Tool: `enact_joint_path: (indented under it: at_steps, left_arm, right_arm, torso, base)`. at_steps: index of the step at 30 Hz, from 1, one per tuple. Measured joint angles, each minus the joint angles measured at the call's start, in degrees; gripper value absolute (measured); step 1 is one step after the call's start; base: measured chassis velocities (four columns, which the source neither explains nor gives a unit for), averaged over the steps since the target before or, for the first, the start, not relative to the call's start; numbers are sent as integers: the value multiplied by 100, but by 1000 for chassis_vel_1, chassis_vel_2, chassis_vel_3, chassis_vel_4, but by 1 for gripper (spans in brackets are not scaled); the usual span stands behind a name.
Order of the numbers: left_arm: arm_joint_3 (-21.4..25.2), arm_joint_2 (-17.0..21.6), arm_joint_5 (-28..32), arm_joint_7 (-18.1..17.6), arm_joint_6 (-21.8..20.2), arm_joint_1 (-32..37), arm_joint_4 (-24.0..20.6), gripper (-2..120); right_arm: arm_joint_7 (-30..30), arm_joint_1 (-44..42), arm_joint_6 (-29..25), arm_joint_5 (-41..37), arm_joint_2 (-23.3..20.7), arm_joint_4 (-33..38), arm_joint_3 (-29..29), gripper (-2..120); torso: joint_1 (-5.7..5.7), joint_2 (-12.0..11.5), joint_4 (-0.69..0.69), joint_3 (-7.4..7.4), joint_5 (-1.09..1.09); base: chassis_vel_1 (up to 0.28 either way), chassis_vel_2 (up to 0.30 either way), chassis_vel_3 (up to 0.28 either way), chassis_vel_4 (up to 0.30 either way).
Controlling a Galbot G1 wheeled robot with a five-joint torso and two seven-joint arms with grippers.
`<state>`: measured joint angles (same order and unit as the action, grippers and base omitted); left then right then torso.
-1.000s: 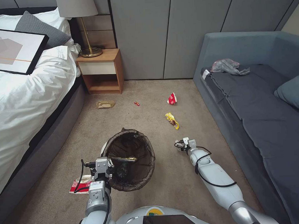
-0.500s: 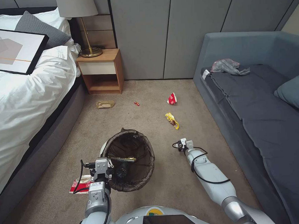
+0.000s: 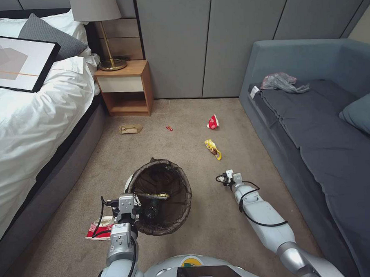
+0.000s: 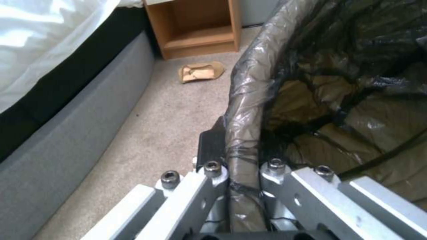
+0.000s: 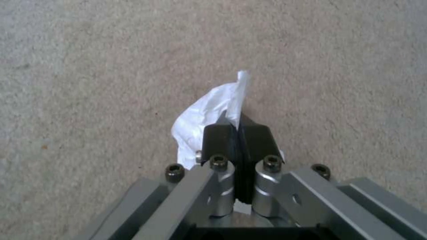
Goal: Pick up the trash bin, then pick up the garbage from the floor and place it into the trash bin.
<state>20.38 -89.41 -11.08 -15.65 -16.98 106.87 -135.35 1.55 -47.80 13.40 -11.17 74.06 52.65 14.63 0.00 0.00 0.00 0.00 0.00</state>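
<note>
Nearest the robot's body, the left arm reaches forward and slightly up from the left shoulder, its wrist straight. The left end effector [image 3: 132,198] is clamped on the near-left rim of the trash bin [image 3: 161,203]; in the left wrist view its pads sit either side of the bag-covered rim [image 4: 242,146], one outside and one inside the wall. The bin tilts with its mouth toward the camera, and the dark bag liner folds over its edge. Inside it lie a yellowish flat wrapper and a dark bottle-like item, hard to make out.

Just left of the left arm, a crushed red-and-white cup [image 3: 100,229] lies on the carpet beside the bed [image 3: 33,120].

The right arm stretches forward and down from the right shoulder, elbow nearly straight, a black cable looped along it. The right end effector [image 5: 239,128] is shut on a crumpled white tissue [image 5: 209,110], pinched between the black pads above the carpet; in the head view it sits right of the bin, apart from it.

Farther on, a yellow-red snack wrapper [image 3: 213,148] lies ahead of the right end effector. Beyond it a second red-and-white cup [image 3: 212,122], a tiny red scrap [image 3: 169,128] and a tan flat packet [image 3: 130,128] lie in a loose row near the nightstand [image 3: 125,90].
</note>
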Motion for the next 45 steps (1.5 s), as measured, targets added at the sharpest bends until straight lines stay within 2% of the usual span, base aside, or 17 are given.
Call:
enact_joint_path:
  at_steps: [6, 8, 10, 12, 14, 19, 22, 23, 26, 27, 29, 31, 33, 34, 36, 38, 45]
  left_arm:
    - [-3, 4, 5, 3, -10, -9, 0, 0]
    - [-2, 12, 14, 3, -11, -9, 0, 0]
    - [6, 28, 74, 2, -15, -16, 23, 0]
    - [5, 34, 94, 2, -20, -21, 39, 0]
    - [-8, 61, 164, 2, -47, -33, 74, 0]
    - [-24, 88, 208, 2, -63, -33, 89, 0]
    - [-60, 149, 288, 1, -99, -19, 116, 0]
    - [-60, 149, 288, 1, -99, -19, 116, 0]
    - [-76, 214, 352, 3, -126, -7, 141, 0]
    - [-76, 214, 352, 3, -126, -7, 141, 0]
    - [-122, 233, 407, 7, -150, -5, 155, 0]
    - [-142, 231, 410, 8, -151, -5, 165, 0]
    - [-190, 201, 407, 10, -151, -14, 183, 0]
    - [-190, 201, 407, 10, -151, -14, 183, 0]
    - [-202, 181, 400, 13, -150, -30, 187, 0]
    - [-221, 155, 387, 17, -146, -43, 190, 0]
    - [-241, 129, 379, 21, -145, -68, 191, 0]
  right_arm:
    - [-72, -84, -159, 64, 0, 113, 34, 0]
    - [-140, -235, -292, 5, -23, 427, 78, 0]
    - [-189, -603, -612, -250, -106, 1336, 168, 0]
    - [-175, -694, -796, -332, -130, 1615, 194, 0]
    - [75, -901, -1597, -536, -190, 2338, 285, 0]
    - [344, -992, -1937, -684, -224, 2667, 332, 0]
    - [913, -1184, -2376, -1081, -323, 3369, 401, 0]
    - [913, -1184, -2376, -1081, -323, 3369, 401, 0]
    - [1534, -1441, -2607, -1639, -560, 4585, 415, 0]
    - [1534, -1441, -2607, -1639, -560, 4585, 415, 0]
    - [2007, -1707, -2593, -2040, -878, 5842, 253, 0]
    - [2056, -1771, -2540, -2126, -982, 6162, 146, 0]
    - [2078, -2046, -2334, -2359, -1384, 7012, -467, 0]
    - [2078, -2046, -2334, -2359, -1384, 7012, -467, 0]
    - [2083, -2302, -2303, -2290, -1625, 7211, -942, 0]
    - [2136, -2566, -2392, -1981, -1758, 7059, -1348, 0]
    - [2182, -2774, -2560, -1691, -1716, 6657, -1607, 0]
  torso:
    - [0, 0, 0, 0, 0]
    - [0, 0, 1, 0, 0]
    - [0, 0, -1, 0, 1]
    - [0, 0, -2, 0, 1]
    - [0, 0, 2, -1, -2]
    - [0, 0, 2, 0, -1]
    - [0, 0, 3, 0, 1]
    - [0, 0, 3, 0, 1]
    - [0, 0, -1, 0, -2]
    - [0, 0, -1, 0, -2]
    - [0, 0, -1, -1, -1]
    - [0, 0, 0, -1, 0]
    - [0, 1, 1, -1, 0]
    - [0, 1, 1, -1, 0]
    - [0, 1, -1, -1, -1]
    - [0, 0, 0, 0, 0]
    - [0, 1, 0, 0, 1]
  base:
    - [0, 0, 0, 0]
    - [0, 0, 0, 0]
    - [0, 0, 0, 0]
    - [0, 0, 0, 0]
    - [0, 0, 0, 0]
    - [0, 0, 0, 0]
    - [0, 0, 0, 0]
    - [0, 0, 0, 0]
    - [0, 0, 0, 0]
    - [0, 0, 0, 0]
    - [0, 0, 0, 0]
    - [0, 0, 0, 0]
    - [0, 0, 0, 0]
    - [0, 0, 0, 0]
    - [0, 0, 0, 0]
    - [0, 0, 0, 0]
    - [0, 0, 0, 0]
